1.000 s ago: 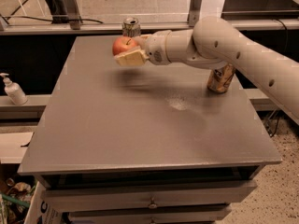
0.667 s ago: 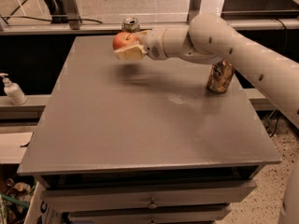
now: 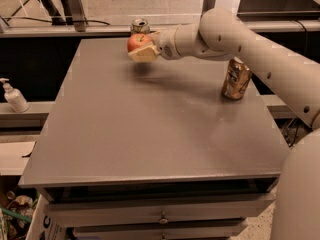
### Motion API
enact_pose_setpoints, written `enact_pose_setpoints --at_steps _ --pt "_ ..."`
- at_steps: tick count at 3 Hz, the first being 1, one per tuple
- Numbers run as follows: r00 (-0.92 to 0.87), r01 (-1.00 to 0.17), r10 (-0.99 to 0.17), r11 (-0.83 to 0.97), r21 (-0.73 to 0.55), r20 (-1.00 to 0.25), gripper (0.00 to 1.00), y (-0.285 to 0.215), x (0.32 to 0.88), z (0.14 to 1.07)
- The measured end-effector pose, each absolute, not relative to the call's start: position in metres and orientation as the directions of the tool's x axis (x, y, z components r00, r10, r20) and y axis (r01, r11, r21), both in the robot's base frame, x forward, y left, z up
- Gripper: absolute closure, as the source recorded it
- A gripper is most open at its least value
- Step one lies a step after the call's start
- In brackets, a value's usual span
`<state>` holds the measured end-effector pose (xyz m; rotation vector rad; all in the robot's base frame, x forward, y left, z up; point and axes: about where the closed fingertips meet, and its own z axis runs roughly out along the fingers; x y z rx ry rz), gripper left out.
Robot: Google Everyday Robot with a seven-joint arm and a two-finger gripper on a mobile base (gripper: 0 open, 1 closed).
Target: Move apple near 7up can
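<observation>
The grey table point(image 3: 150, 134) carries the 7up can point(image 3: 140, 25) at its far edge, and the robot's pale arm point(image 3: 260, 54) reaches in from the right toward that can. The dented brown-gold can point(image 3: 236, 79) stands well to the right of the 7up can and nearer the camera. The gripper point(image 3: 141, 48) is just in front of the 7up can, clamped on the apple point(image 3: 136, 41), which it holds clear of the tabletop.

The pale arm point(image 3: 265, 54) reaches in from 4 o'clock up toward 11 o'clock, bent midway, its gripper point(image 3: 142, 50) clamped around the apple point(image 3: 135, 40).
</observation>
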<state>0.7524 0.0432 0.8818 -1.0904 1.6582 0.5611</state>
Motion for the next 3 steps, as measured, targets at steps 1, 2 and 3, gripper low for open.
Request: enact_pose_setpoints --at_steps 1,2,3 --pt "-0.085 -0.868 -0.431 0.475 -0.146 -0.899 1.0 0.042 0.758 0.864" --pt "-0.104 -0.877 -0.451 0.462 -0.132 -0.886 0.82 0.044 0.759 0.852" --pt "-0.105 -0.883 -0.463 0.45 -0.131 -0.88 0.59 0.046 0.759 0.849"
